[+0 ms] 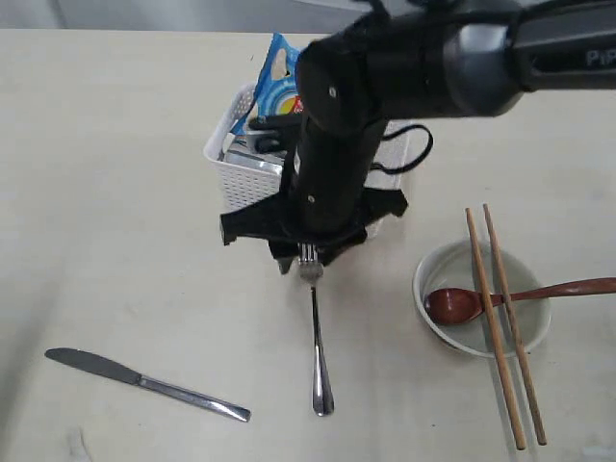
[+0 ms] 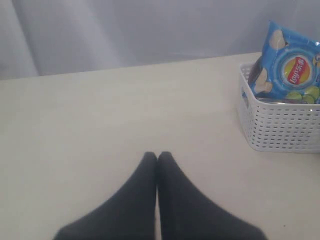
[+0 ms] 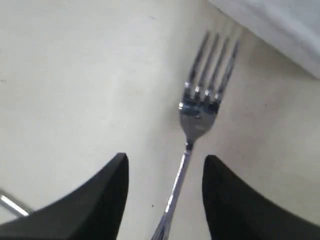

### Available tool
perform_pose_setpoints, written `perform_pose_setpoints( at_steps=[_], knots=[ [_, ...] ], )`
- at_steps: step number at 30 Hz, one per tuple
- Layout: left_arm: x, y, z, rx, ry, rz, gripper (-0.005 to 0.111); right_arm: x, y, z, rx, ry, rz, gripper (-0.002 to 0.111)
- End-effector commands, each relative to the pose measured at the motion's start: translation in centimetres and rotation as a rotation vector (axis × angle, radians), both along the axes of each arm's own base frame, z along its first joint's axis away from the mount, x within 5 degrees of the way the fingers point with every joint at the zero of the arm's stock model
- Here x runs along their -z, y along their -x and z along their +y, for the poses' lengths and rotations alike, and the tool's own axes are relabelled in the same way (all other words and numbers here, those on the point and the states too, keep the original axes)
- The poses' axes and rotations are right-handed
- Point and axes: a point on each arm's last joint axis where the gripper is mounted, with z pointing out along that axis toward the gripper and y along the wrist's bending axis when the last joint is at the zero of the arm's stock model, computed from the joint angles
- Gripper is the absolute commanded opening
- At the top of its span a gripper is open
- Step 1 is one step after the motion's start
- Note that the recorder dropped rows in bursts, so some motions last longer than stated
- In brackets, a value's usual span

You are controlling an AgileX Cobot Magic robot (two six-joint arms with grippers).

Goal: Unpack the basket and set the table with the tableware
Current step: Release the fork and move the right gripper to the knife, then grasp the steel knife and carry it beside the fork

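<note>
On my left wrist camera the left gripper [image 2: 157, 157] has its two dark fingers pressed together with nothing between them, poised over bare table [image 2: 100, 115]; the white lattice basket [image 2: 280, 125] sits off to one side of it, well apart. On the overhead view, farthest left, the steel knife [image 1: 144, 383] lies flat near the front edge, lying at a slant, blade end toward the left. Next along, the fork [image 1: 318, 356] lies flat, pointing straight away from the front edge, its tines under the right arm's wrist. My right gripper [image 1: 306, 255] hangs directly over that tine end. On its own camera the fingers [image 3: 107, 195] are partly open, and the fork's thin handle runs along the table in the gap between them; neither finger touches it, and the tines [image 3: 212, 60] point toward the white basket wall beyond. The basket stands just behind the gripper, partly hidden by the arm, with a blue chip bag [image 1: 274, 82] standing upright inside; what else is in there I cannot make out. Farthest right, well apart from the fork, the off-white bowl [image 1: 438, 332] sits on the table, the dark red-brown spoon [image 1: 462, 303] resting in it with its handle sticking out over the right rim, and the wooden chopsticks [image 1: 510, 375] laid side by side across the bowl's top.
</note>
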Motion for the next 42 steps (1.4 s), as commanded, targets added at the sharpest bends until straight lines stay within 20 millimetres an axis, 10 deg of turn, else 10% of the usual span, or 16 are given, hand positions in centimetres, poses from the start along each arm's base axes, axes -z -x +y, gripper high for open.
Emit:
perform_pose_setpoints(
  at_steps=[1,11,36,42],
  knots=[
    [0.0,0.0,0.0,0.005,0.004,-0.004,0.000,-4.1,2.1,2.5,-0.347,-0.096,-0.018,0.045],
    [0.0,0.0,0.0,0.005,0.004,-0.004,0.000,-1.6,10.0,9.1,-0.757,-0.077,-0.125,0.045],
    [0.0,0.0,0.0,0.005,0.004,-0.004,0.000,5.9,10.8,12.6,-0.940,0.101,-0.089,0.045],
    [0.0,0.0,0.0,0.005,0.004,-0.004,0.000,6.2,10.8,12.5,-0.931,0.112,-0.079,0.004]
  ],
)
